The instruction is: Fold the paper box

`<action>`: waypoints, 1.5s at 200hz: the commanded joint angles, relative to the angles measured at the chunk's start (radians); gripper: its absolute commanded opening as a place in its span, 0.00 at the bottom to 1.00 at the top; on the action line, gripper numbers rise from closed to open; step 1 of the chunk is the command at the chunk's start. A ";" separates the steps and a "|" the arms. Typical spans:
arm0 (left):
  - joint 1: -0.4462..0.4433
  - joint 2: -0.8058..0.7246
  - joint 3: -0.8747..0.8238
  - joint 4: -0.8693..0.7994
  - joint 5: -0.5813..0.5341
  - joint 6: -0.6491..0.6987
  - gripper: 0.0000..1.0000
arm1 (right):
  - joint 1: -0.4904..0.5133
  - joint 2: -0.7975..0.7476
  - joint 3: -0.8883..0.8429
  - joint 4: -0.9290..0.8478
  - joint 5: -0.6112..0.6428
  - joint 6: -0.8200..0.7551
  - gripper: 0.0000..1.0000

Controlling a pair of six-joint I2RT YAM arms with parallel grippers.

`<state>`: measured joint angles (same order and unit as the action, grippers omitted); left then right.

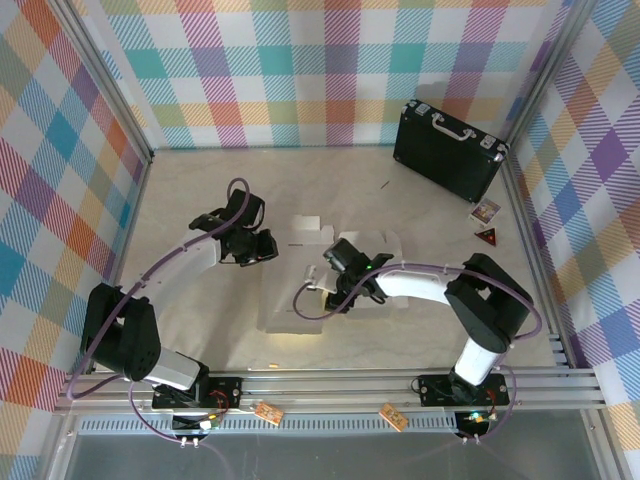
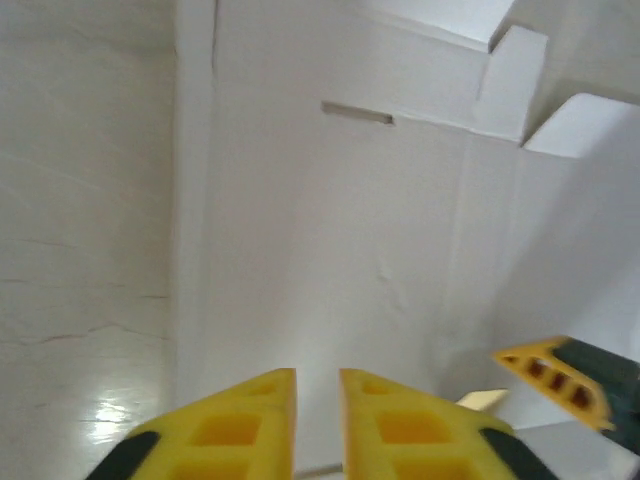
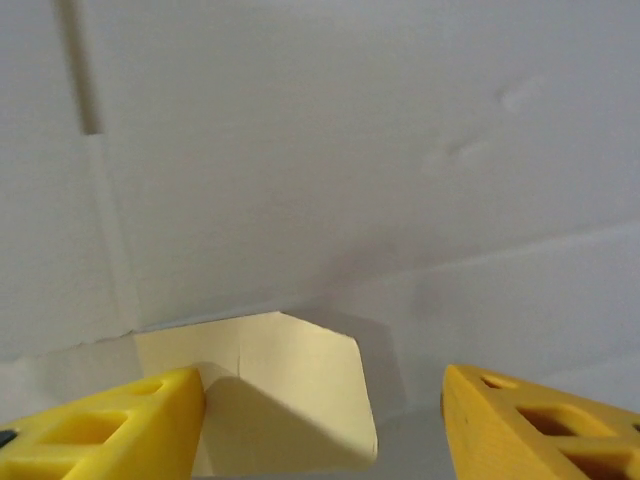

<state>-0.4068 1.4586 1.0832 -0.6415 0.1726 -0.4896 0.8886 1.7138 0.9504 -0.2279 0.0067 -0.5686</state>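
Top view: the paper box (image 1: 285,300) lies opened out, white side up, on the surface (image 1: 180,200) between the two arms. The left gripper (image 1: 250,246) hangs over its left edge and the right gripper (image 1: 335,277) over its middle. A black case (image 1: 447,150) stands well apart at the far right.

Left wrist view: the left gripper (image 2: 317,400) has its jaws nearly closed, with a narrow gap and nothing between them. Below lies a flat white panel (image 2: 330,250) with a slot (image 2: 357,113).

Right wrist view: the right gripper (image 3: 325,385) has its jaws wide, either side of a small tan flap (image 3: 290,370) raised off the sheet and not clamped.

Progress: early. No wall stands and no tab is seated, so nearly all the folding remains.
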 commanded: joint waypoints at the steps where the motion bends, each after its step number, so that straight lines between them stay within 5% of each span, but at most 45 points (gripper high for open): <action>1: -0.013 0.026 -0.015 0.034 0.157 -0.043 0.13 | 0.018 0.045 0.034 -0.023 -0.093 0.146 0.62; 40: -0.017 0.122 0.005 0.038 0.161 -0.053 0.09 | 0.064 0.134 0.170 -0.091 -0.082 0.303 0.59; 83: -0.053 0.270 0.009 0.059 0.172 -0.064 0.01 | 0.030 0.048 0.112 0.028 -0.153 0.386 0.63; 148: -0.058 0.386 0.000 0.055 0.100 -0.057 0.00 | -0.224 -0.067 0.112 -0.001 -0.203 0.548 0.67; 179: -0.058 0.394 -0.006 0.058 0.090 -0.048 0.00 | -0.368 0.041 0.198 -0.041 -0.294 0.575 0.67; 202: -0.057 0.387 -0.013 0.058 0.075 -0.042 0.00 | -0.418 0.134 0.275 -0.077 -0.249 0.585 0.68; 300: -0.068 0.405 -0.037 0.091 0.072 -0.032 0.00 | -0.447 0.333 0.448 -0.177 -0.353 0.581 0.69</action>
<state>-0.4625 1.8114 1.0893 -0.5686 0.3019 -0.5343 0.4404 2.0132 1.3460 -0.3527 -0.2855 0.0151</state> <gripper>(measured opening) 0.046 0.691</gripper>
